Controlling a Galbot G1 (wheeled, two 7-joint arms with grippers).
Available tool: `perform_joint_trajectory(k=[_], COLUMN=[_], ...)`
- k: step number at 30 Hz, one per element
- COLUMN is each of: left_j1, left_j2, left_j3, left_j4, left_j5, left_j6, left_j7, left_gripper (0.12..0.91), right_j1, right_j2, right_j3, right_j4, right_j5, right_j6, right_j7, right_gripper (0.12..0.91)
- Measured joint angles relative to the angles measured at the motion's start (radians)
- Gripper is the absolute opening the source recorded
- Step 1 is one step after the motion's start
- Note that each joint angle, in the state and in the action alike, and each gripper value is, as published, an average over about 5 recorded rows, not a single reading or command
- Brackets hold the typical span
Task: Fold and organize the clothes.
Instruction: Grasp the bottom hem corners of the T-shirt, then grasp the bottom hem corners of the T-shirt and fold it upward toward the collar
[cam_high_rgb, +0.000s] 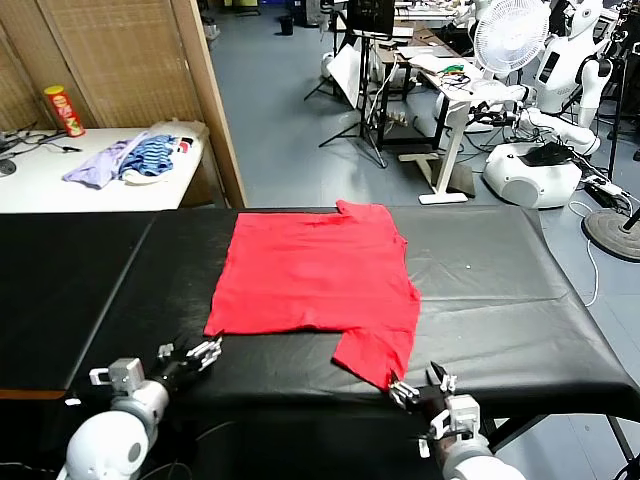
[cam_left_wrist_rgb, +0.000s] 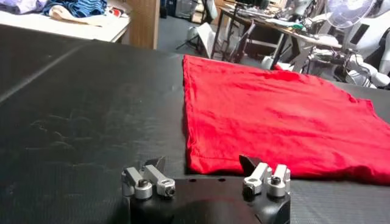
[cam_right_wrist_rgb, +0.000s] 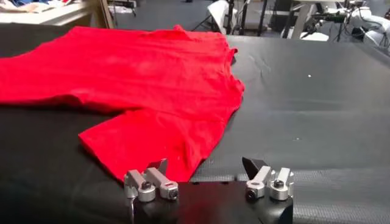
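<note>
**A:** Starting at the fingers: both sets are spread wide and holding nothing. The left gripper (cam_high_rgb: 205, 352) sits at the near edge of the surface (cam_high_rgb: 500, 270), just short of the near-left hem corner of the red T-shirt (cam_high_rgb: 315, 275). The right gripper (cam_high_rgb: 420, 385) is just as low, right by the tip of the near sleeve (cam_high_rgb: 378, 355), which pokes out toward it.

**B:** So which way does the shirt lie from them?

**A:** Straight ahead of both, away from the robot. It's spread flat in the middle of the black surface, long axis running left to right, hem on the left, collar end on the right. One sleeve points at the robot, the other at the far edge. Looks to me like each arm has its own corner, but the right one is closer to cloth. From the right wrist view the sleeve edge (cam_right_wrist_rgb: 152, 143) nearly reaches the fingers (cam_right_wrist_rgb: 149, 182). On the left, there's a thin strip of bare surface between the fingers (cam_left_wrist_rgb: 149, 181) and the hem (cam_left_wrist_rgb: 244, 164).

**B:** Texture?

**A:** Soft, thin cotton, plain red side up, a few shallow wrinkles, lying limp. The surface is a matte black sheet with faint creases and scuffs. My guess is pinching a single layer off it takes a low, flat approach.

**B:** Anything else around?

**A:** A purple and blue-striped heap (cam_high_rgb: 135, 158) on a white table well off to the far left.
</note>
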Motion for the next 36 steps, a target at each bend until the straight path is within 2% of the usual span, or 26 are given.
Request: perform_joint_trajectory(k=[2,6,10,13,17,19,21,24,31,36], left_j1=[-0.004,-0.018,-0.032,-0.039,-0.041,-0.039,-0.034,-0.021,0.030,0.110], left_j2=[0.000,-0.004,-0.006,-0.007,-0.008,-0.009,-0.011,-0.018,-0.041,-0.048], left_j3=[0.002,0.011,0.022,0.028,0.036,0.039,0.042,0.047,0.056,0.037], left_j4=[0.005,0.026,0.051,0.064,0.072,0.072,0.067,0.050,-0.020,-0.107], left_j5=[0.005,0.018,0.023,0.025,0.027,0.026,0.025,0.019,0.020,0.034], left_j6=[-0.003,-0.018,-0.026,-0.029,-0.033,-0.035,-0.036,-0.039,-0.039,-0.036], left_j7=[0.000,-0.004,-0.006,-0.006,-0.005,-0.004,-0.004,-0.010,-0.063,-0.086], left_gripper=[0.798,0.798,0.765,0.642,0.424,0.323,0.222,0.131,0.125,0.125], right_j1=[0.001,0.003,0.004,0.002,-0.008,-0.014,-0.022,-0.042,-0.109,-0.127], right_j2=[0.000,0.003,0.010,0.014,0.014,0.010,0.004,-0.011,-0.048,-0.079], right_j3=[0.000,-0.002,-0.013,-0.022,-0.024,-0.018,-0.007,0.015,0.068,0.107], right_j4=[-0.003,-0.015,-0.026,-0.030,-0.024,-0.018,-0.007,0.019,0.110,0.135], right_j5=[-0.001,-0.003,-0.006,-0.010,-0.007,0.004,0.021,0.044,0.051,0.070], right_j6=[0.000,-0.001,0.002,0.003,0.004,0.004,0.001,-0.016,-0.037,-0.013], right_j7=[0.000,0.000,0.001,0.001,0.013,0.029,0.040,0.040,0.020,0.015], right_gripper=[0.766,0.673,0.519,0.380,0.180,0.130,0.122,0.122,0.122,0.122])
